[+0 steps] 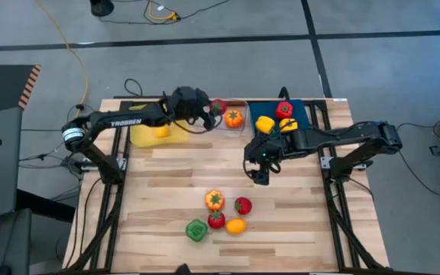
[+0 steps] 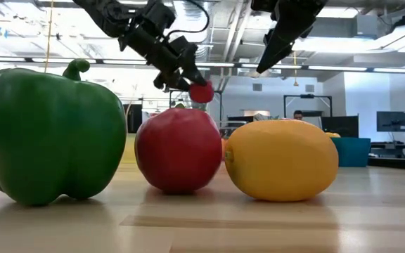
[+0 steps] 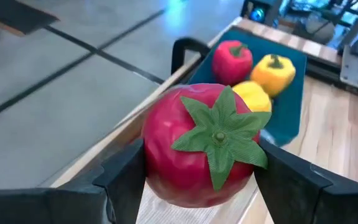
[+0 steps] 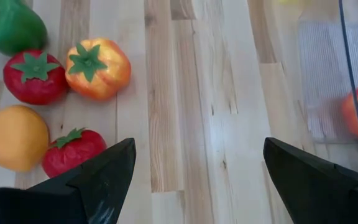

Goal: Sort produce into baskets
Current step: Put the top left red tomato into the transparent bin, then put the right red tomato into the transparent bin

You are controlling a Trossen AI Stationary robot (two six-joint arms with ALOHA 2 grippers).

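Wooden planks are forming the bench (image 1: 166,198), which is standing on a grey floor crossed by dark lines. At the far left of its back edge a yellow basket (image 1: 157,135) is sitting. Just beside it, the left hand (image 1: 208,114) is hanging over the near end of the clear basket (image 1: 239,122), clenching a red tomato (image 3: 197,146) with a green leafy top between its fingers. An orange tomato (image 1: 234,118) is lying inside that clear basket. Next along, the blue basket (image 1: 300,107) is holding a red pepper (image 1: 283,109) and two yellow peppers (image 1: 265,124). The right hand (image 1: 259,174) is hovering over bare planks in front of the blue basket, its fingers spread wide and gripping nothing. Toward the front of the bench, a loose cluster is lying: a green pepper (image 1: 196,230), an orange-yellow tomato (image 1: 215,200), a red tomato (image 1: 216,220), a lemon (image 1: 236,225) and a strawberry (image 1: 242,205).
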